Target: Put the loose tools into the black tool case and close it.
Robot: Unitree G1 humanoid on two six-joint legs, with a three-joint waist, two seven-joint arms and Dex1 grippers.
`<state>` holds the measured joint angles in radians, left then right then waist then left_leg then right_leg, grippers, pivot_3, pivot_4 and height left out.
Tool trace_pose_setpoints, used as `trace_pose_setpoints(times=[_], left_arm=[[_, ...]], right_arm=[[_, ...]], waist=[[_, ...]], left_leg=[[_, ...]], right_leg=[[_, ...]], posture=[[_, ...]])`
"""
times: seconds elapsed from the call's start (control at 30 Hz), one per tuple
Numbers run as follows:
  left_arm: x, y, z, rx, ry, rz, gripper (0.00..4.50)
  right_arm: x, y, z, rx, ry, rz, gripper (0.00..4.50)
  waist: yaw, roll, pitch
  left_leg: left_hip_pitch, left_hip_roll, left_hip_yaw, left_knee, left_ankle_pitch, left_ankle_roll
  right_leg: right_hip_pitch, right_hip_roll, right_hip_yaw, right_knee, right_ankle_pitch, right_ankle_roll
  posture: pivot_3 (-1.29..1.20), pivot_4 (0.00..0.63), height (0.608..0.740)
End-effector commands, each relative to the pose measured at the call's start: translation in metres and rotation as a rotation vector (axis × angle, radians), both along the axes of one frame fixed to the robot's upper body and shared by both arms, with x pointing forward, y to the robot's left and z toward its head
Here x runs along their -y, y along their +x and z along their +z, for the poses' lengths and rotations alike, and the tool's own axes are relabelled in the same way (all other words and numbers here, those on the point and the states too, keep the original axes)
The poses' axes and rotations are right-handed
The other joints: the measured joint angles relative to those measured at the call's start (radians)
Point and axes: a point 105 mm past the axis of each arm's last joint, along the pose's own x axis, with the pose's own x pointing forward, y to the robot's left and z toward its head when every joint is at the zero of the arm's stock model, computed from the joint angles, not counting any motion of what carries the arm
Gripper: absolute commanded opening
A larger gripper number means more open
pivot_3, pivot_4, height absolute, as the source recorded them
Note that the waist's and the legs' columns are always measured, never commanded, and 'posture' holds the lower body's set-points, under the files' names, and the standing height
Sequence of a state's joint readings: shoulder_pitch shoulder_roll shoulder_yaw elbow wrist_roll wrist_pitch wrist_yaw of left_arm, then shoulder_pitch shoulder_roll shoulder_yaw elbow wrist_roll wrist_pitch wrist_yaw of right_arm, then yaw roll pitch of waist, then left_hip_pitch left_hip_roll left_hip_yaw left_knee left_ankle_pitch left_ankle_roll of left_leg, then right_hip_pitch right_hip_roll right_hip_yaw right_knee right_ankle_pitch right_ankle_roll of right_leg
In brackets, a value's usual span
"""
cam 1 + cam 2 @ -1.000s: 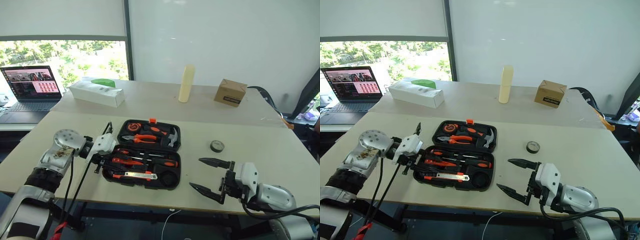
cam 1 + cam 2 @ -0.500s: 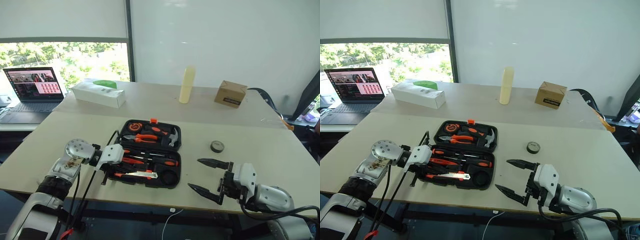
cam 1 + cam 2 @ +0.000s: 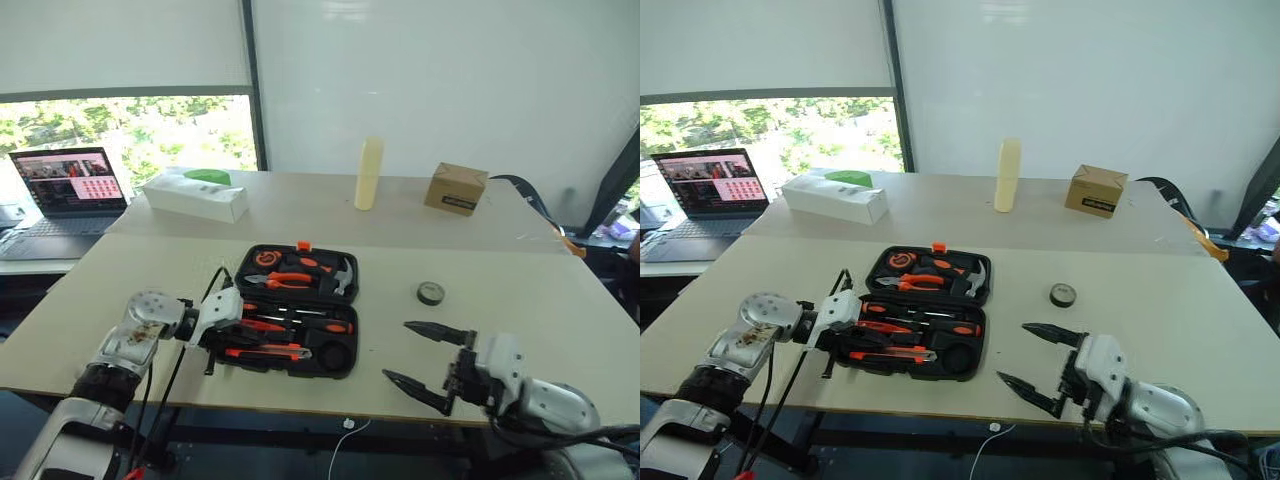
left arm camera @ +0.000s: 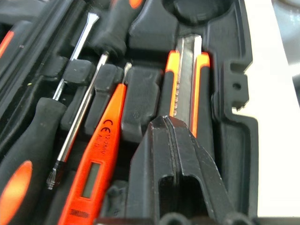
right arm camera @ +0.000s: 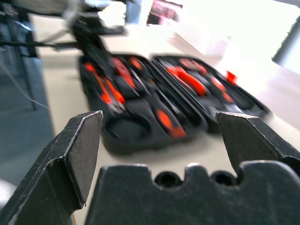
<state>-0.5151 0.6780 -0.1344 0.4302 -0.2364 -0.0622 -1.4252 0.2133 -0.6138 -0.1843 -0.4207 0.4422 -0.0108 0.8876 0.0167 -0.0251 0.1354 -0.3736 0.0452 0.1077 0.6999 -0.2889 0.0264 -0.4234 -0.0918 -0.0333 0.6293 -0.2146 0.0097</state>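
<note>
The black tool case is lying open on the near table, its two halves spread flat with the orange latch at the far edge. From the head views, the far half is holding the orange-handled pliers and the small steel hammer, while the near half is holding the screwdrivers and the utility knife.

The left wrist view is giving the detail the head views are not: the utility knife is sitting in its moulded slot, the slim orange tester screwdriver is lying beside it, and two steel shafts of the larger screwdrivers are running alongside. A round recess is standing vacant beyond the knife's tip.

The small black tape roll is resting on the table outside the case, at about two o'clock from it and well apart.

The left gripper is hanging at the case's nine o'clock edge, and its fingers are pressed together over the handle end of the knife, gripping nothing that can be seen; whether they are touching the knife cannot be told.

The right gripper is hovering over the table at about four o'clock from the case, with its jaws spread wide and nothing between them. Its wrist view is looking across at the open case and the left gripper beyond it.
</note>
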Motion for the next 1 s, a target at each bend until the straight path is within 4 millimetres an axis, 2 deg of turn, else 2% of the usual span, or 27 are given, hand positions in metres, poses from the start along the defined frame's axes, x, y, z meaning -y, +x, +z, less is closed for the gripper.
trace_pose_setpoints(times=[0.03,0.13,0.23,0.33,0.5,0.57,0.67,0.77,0.8,0.93,1.0], left_arm=[[-0.020,0.000,0.045,0.140,-0.172,0.052,1.08],[-0.044,-0.016,0.067,0.187,-0.256,0.044,2.19],[-0.063,-0.023,0.068,0.151,-0.235,0.105,3.26],[-0.079,-0.023,0.073,0.120,-0.313,0.205,4.33],[-0.075,-0.021,0.071,0.041,-0.355,0.240,4.43],[-0.072,-0.020,0.069,0.038,-0.357,0.241,4.43],[-0.066,-0.019,0.067,0.028,-0.354,0.233,4.43],[-0.060,-0.017,0.065,0.036,-0.344,0.223,4.43],[-0.057,-0.018,0.064,0.036,-0.341,0.217,4.43],[-0.052,-0.020,0.063,0.036,-0.339,0.206,4.43],[-0.051,-0.022,0.061,0.035,-0.332,0.202,4.50]], right_arm=[[0.041,-0.012,0.004,0.020,-0.041,-0.158,4.50],[0.072,-0.024,-0.005,-0.017,-0.080,-0.281,4.50],[0.086,-0.028,-0.007,-0.027,-0.098,-0.339,4.50],[0.088,-0.007,0.004,-0.074,-0.085,-0.360,4.50],[0.064,0.053,0.019,-0.252,-0.196,-0.317,4.50],[0.058,0.072,0.017,-0.340,-0.299,-0.332,4.50],[0.048,0.102,0.015,-0.444,-0.340,-0.354,4.50],[0.037,0.132,0.010,-0.471,-0.415,-0.350,4.50],[0.036,0.141,0.009,-0.464,-0.442,-0.356,4.50],[0.031,0.156,0.003,-0.455,-0.525,-0.318,4.50],[0.030,0.159,-0.002,-0.479,-0.546,-0.306,3.97]], waist=[[0.000,-0.004,0.002],[-0.007,-0.005,0.003],[-0.017,-0.004,0.003],[-0.023,-0.004,0.003],[-0.035,-0.006,0.006],[-0.034,-0.006,0.006],[-0.026,-0.007,0.006],[-0.024,-0.007,0.006],[-0.023,-0.007,0.006],[-0.021,-0.006,0.006],[-0.023,-0.006,0.006]], left_leg=[[-0.002,0.000,0.000,0.000,0.000,0.000],[-0.006,0.001,-0.002,0.000,0.000,0.000],[-0.003,0.002,-0.001,-0.001,-0.001,0.001],[0.002,0.003,0.000,-0.003,-0.001,0.001],[0.004,0.002,0.003,-0.002,0.001,0.001],[0.004,0.003,0.003,-0.002,0.001,0.001],[0.003,0.002,0.003,-0.005,0.001,0.001],[-0.009,0.000,0.003,-0.004,0.000,0.001],[-0.016,-0.001,0.002,-0.004,0.000,0.001],[-0.026,-0.002,0.006,-0.002,0.004,-0.004],[-0.034,-0.003,0.006,-0.001,0.003,-0.004]], right_leg=[[-0.001,0.000,-0.001,-0.001,0.000,0.000],[-0.003,0.000,-0.003,-0.002,0.000,0.000],[-0.002,0.000,-0.001,-0.003,0.000,0.000],[0.000,0.000,0.002,-0.003,-0.004,0.007],[0.000,0.001,0.008,-0.002,-0.003,0.004],[-0.002,0.002,0.010,-0.001,-0.002,0.001],[-0.003,0.003,0.007,-0.002,0.002,-0.003],[-0.013,0.003,0.005,-0.001,0.002,-0.003],[-0.019,0.002,0.005,-0.002,0.002,-0.002],[-0.023,0.000,-0.002,-0.002,0.003,0.000],[-0.031,-0.001,-0.002,-0.004,0.005,0.003]], posture=[[0.00,0.150,0.740],[0.00,0.150,0.740],[0.00,0.150,0.740],[0.00,0.150,0.740],[0.00,0.150,0.740],[0.00,0.150,0.740],[0.00,0.150,0.740],[0.00,0.150,0.740],[0.00,0.150,0.740],[0.00,0.150,0.740],[0.00,0.150,0.740]])
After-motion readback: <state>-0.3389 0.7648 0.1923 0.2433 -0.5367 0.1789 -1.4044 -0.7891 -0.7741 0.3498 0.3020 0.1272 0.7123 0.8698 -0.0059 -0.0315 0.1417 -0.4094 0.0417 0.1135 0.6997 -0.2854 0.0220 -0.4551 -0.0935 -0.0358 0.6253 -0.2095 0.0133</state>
